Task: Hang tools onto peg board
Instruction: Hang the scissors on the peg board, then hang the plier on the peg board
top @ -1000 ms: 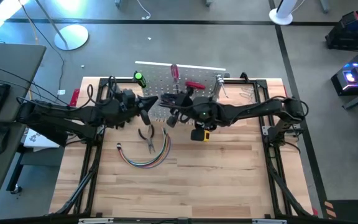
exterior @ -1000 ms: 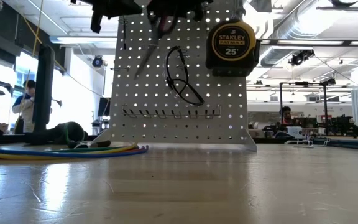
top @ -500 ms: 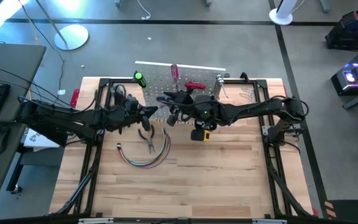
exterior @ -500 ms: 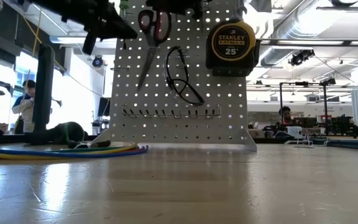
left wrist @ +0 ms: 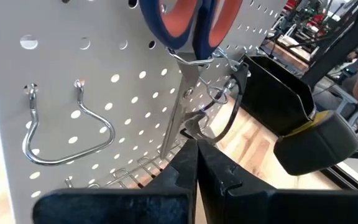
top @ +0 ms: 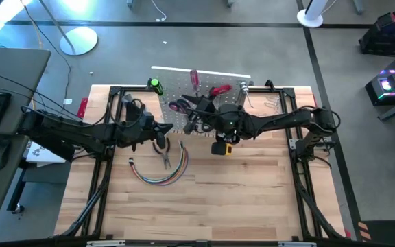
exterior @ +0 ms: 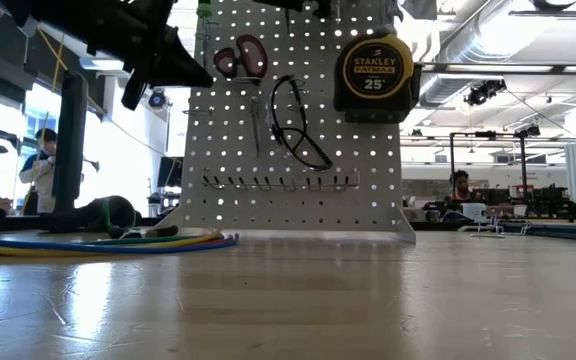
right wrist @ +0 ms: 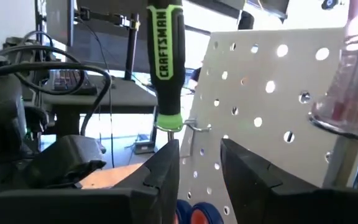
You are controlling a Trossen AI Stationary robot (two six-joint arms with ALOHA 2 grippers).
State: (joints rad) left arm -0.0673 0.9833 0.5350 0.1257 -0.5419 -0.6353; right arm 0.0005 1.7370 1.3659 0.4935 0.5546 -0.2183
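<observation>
Scissors (exterior: 240,62) now hang on the peg board (exterior: 368,160); left hand (left wrist: 194,155) backed off, pinched shut and empty.

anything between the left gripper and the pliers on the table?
Nothing visible. In the high view the shut left gripper sits just off the peg board, with the pliers lying below it on bare table beside the cable bundle. The path down looks open.

- One peg board (exterior: 298,150)
- One pair of scissors (exterior: 242,62)
- One tape measure (exterior: 371,75)
- Three screwdrivers: one green-handled (top: 155,86), two red-handled (top: 193,77)
- One pair of pliers (top: 162,151)
- One cable bundle (top: 162,173)
- Two arms
</observation>
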